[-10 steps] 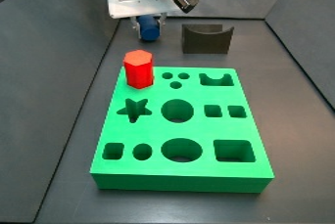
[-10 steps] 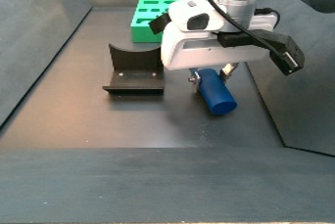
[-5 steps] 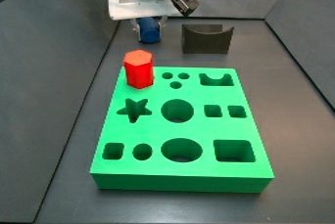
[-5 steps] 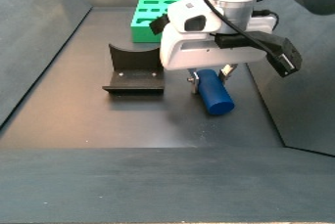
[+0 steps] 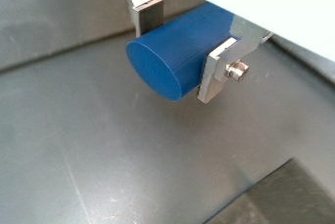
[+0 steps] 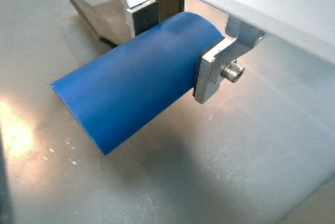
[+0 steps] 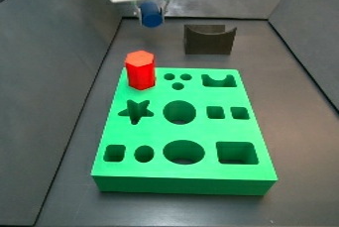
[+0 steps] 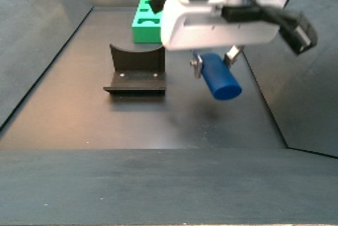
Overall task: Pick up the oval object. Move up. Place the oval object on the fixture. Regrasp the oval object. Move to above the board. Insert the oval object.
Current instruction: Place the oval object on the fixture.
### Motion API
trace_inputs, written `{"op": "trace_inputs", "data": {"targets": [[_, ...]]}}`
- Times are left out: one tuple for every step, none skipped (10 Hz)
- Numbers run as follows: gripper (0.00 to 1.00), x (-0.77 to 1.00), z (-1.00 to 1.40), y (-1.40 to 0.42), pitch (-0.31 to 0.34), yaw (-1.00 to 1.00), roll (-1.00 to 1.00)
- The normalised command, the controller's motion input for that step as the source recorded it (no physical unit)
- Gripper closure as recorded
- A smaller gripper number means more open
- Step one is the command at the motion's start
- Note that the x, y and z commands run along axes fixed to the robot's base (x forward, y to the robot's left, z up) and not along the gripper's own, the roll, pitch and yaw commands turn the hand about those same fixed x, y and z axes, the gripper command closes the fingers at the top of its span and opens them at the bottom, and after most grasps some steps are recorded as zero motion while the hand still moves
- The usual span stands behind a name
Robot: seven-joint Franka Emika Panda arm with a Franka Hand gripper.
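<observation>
The oval object (image 5: 177, 54) (image 6: 131, 86) is a smooth dark blue peg, and my gripper (image 5: 183, 42) (image 6: 177, 40) is shut on it, one silver finger on each side. In both side views the oval object (image 7: 153, 15) (image 8: 219, 78) hangs tilted under the gripper (image 7: 151, 8) (image 8: 211, 62), lifted off the floor. The fixture (image 7: 208, 39) (image 8: 133, 72), a dark notched block, stands on the floor beside the gripper. The green board (image 7: 183, 122) (image 8: 148, 19) with its shaped holes lies further off.
A red hexagonal peg (image 7: 139, 70) stands upright in the board's corner nearest the gripper. Dark walls enclose the floor on the sides. A corner of the fixture (image 6: 98, 18) shows behind the peg in a wrist view.
The gripper has risen with the blue peg in it; the peg has come off the floor and now hangs in the air. The fixture, board and red peg have not moved.
</observation>
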Motion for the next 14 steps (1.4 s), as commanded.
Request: {"op": "trace_inputs", "data": {"targets": [[1.00, 0.00, 1.00, 0.00, 0.000, 0.00, 0.00], [1.00, 0.00, 1.00, 0.00, 0.000, -0.01, 0.00], [1.00, -0.01, 1.00, 0.00, 0.015, -0.01, -0.01], [1.00, -0.01, 1.00, 0.00, 0.020, -0.01, -0.01], [1.00, -0.01, 1.00, 0.00, 0.028, -0.01, -0.01], [1.00, -0.02, 1.00, -0.01, 0.028, -0.01, -0.01], [1.00, -0.02, 1.00, -0.01, 0.031, -0.01, -0.02], [1.00, -0.02, 1.00, -0.01, 0.032, -0.01, -0.02], [1.00, -0.01, 0.80, -0.01, 0.037, -0.01, -0.02], [1.00, -0.01, 0.58, 0.00, 0.049, -0.01, -0.03], [1.00, 0.00, 0.41, 0.00, 0.058, -0.01, -0.03], [1.00, 0.01, 0.24, 0.00, 0.069, -0.01, -0.03], [1.00, 1.00, 0.03, -0.30, -0.150, -0.54, -0.46], [1.00, 1.00, 0.00, -0.29, -0.143, -0.50, -0.45]]}}
